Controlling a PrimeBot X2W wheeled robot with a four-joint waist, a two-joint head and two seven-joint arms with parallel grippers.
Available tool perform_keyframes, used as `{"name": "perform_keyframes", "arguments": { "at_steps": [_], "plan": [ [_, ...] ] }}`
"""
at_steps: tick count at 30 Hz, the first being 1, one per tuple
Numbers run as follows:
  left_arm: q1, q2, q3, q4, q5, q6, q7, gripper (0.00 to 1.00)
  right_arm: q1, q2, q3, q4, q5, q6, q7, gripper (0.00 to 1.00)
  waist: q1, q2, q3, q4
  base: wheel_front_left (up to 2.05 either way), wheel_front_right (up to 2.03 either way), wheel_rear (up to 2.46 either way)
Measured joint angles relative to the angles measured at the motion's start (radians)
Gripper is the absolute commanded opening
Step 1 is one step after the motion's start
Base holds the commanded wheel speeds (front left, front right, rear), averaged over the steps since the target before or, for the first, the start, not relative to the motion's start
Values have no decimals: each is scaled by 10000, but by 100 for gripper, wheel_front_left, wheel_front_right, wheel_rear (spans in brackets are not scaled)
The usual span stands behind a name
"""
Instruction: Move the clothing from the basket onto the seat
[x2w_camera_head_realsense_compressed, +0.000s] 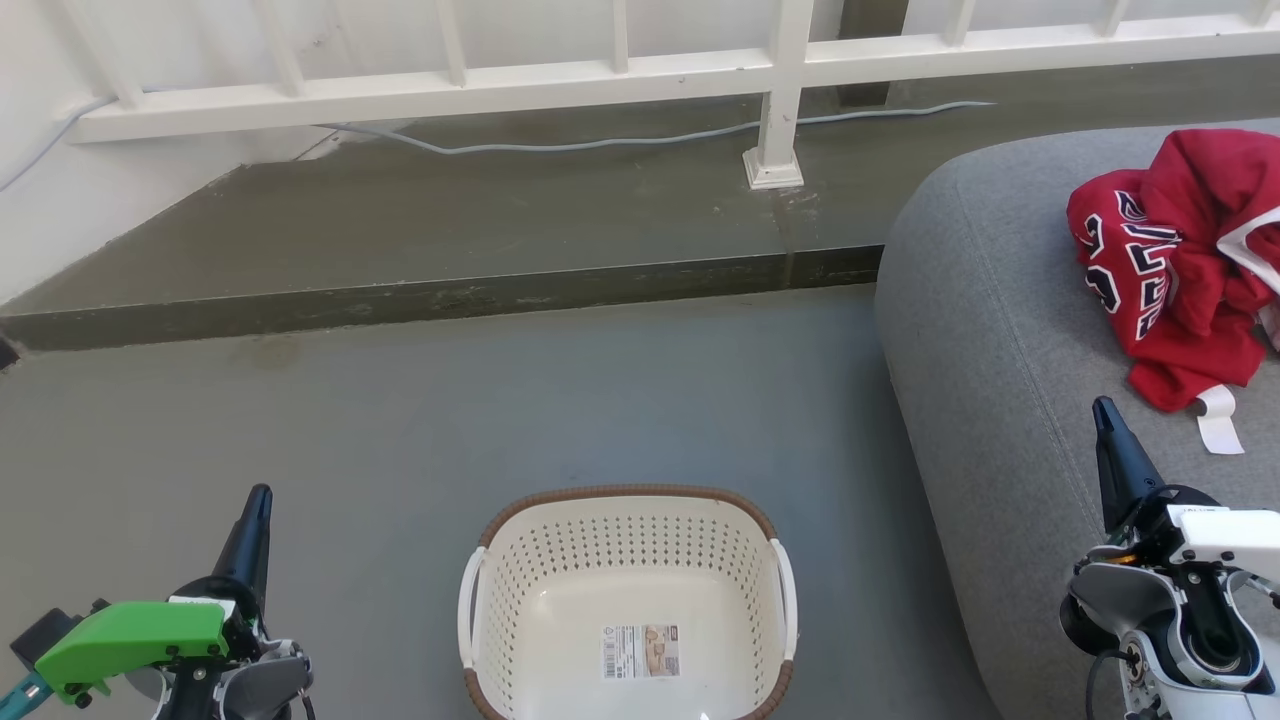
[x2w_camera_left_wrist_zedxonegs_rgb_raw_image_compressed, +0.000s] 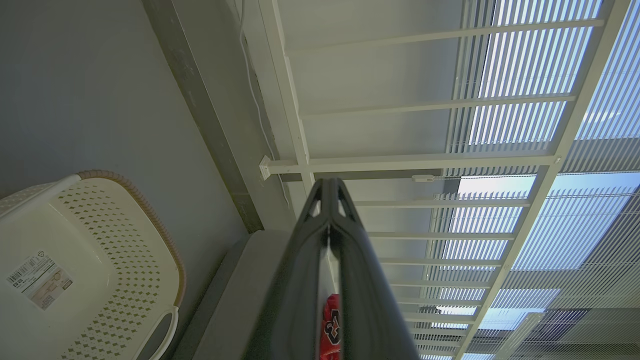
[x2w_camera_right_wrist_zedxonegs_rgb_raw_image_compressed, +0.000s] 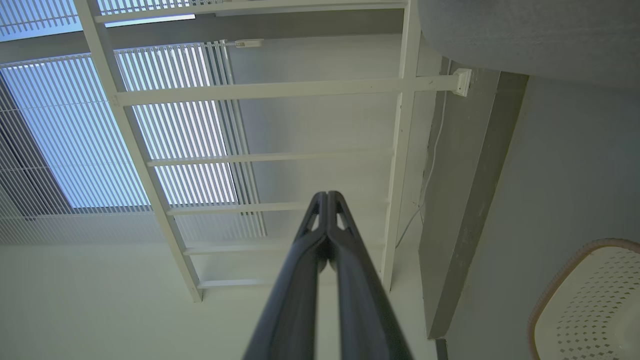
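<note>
Clothing (x2w_camera_head_realsense_compressed: 1180, 250) is lying bunched on the seat (x2w_camera_head_realsense_compressed: 990, 350), at 2 o'clock in my head view. The jersey numerals are facing 9 o'clock, the plain red piece is piling over it on the 3 o'clock side, and a white tag (x2w_camera_head_realsense_compressed: 1218, 418) is sticking out at the heap's 6 o'clock. In the left wrist view I'm seeing a red sliver of it (x2w_camera_left_wrist_zedxonegs_rgb_raw_image_compressed: 331, 325) between the fingers.

Basket (x2w_camera_head_realsense_compressed: 620, 540) is sitting on the floor (x2w_camera_head_realsense_compressed: 400, 420) at 6 o'clock, near the seat's rounded edge, with its bare bottom and label sticker (x2w_camera_head_realsense_compressed: 641, 651) showing.

Left end effector (x2w_camera_head_realsense_compressed: 260, 497) is hanging at 7 o'clock, at the basket's 9 o'clock side, apart from it. Its fingers are pressing together, gripping nothing, and pointing to 12. Right end effector (x2w_camera_head_realsense_compressed: 1103, 408) is hovering at 4 o'clock over the seat, likewise closed and empty, with its tip near the heap's 7 o'clock corner but not touching.

Both wrist views are confirming the tips (x2w_camera_left_wrist_zedxonegs_rgb_raw_image_compressed: 329, 186) (x2w_camera_right_wrist_zedxonegs_rgb_raw_image_compressed: 327, 196) are meeting.

At 12 o'clock a raised step (x2w_camera_head_realsense_compressed: 450, 240), a grey cable (x2w_camera_head_realsense_compressed: 600, 143) and a white railing (x2w_camera_head_realsense_compressed: 600, 80) are running across.
</note>
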Motion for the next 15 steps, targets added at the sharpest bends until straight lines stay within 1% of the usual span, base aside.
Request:
{"name": "perform_keyframes", "arguments": {
  "at_steps": [15],
  "plan": [
    [-8, -6, 6, 10, 0, -2, 0, 0, 0, 0, -8, 0, 0, 0, 2, 0, 0, 0, 0, 0, 0, 0, 0]
  ]
}}
